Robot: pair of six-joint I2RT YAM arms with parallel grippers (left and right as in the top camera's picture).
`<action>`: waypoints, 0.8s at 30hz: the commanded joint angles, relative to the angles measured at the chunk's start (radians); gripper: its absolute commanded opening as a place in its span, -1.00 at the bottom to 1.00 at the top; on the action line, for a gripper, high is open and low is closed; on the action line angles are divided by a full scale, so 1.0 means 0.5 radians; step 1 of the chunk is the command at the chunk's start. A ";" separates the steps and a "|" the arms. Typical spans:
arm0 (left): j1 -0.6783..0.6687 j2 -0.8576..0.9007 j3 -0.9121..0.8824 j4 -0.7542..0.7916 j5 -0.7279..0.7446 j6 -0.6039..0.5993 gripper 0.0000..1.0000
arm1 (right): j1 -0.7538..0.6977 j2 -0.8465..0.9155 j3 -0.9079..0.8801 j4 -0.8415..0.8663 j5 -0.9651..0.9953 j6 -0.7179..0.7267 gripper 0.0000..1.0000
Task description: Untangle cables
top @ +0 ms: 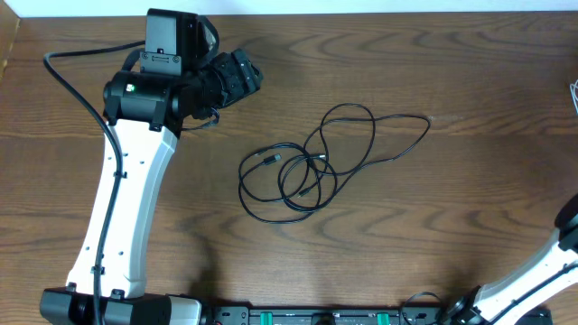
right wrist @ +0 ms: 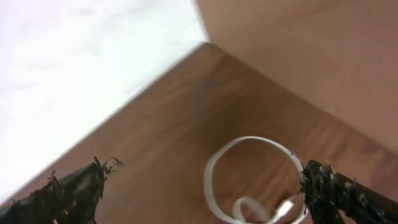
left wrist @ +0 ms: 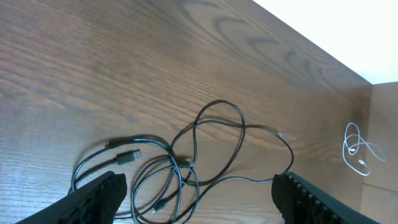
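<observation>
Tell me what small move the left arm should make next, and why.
Probably lower the left gripper onto the black cord at its free plug. Its jaws stand wide open and hold nothing, the cord lies in crossing loops on the table below, and that plug sits at the loops' outer edge, so it looks easiest to draw out. The white cord lies apart.

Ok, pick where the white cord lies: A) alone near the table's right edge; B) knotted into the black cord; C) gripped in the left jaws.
A: the white cord sits coiled by the edge of the table, well apart from the black cord looped at its middle.
</observation>
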 commanded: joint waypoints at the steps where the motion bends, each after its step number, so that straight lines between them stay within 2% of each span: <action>1: -0.002 0.002 0.021 -0.004 -0.029 0.034 0.61 | 0.041 -0.316 0.022 -0.103 -0.238 0.018 0.99; 8: -0.002 0.012 0.021 -0.005 -0.027 0.113 0.61 | 0.134 -0.697 0.022 -0.625 -0.660 0.027 0.98; 13: -0.002 0.012 0.020 -0.066 -0.027 0.314 0.61 | 0.289 -0.827 0.022 -1.090 -1.036 0.024 0.99; 19: -0.002 0.012 -0.005 -0.201 -0.027 0.604 0.61 | 0.615 -0.827 0.002 -1.564 -0.983 -0.051 0.96; 24: -0.002 0.018 -0.084 -0.244 -0.028 0.625 0.61 | 0.945 -0.803 -0.053 -1.727 -0.930 -0.231 0.94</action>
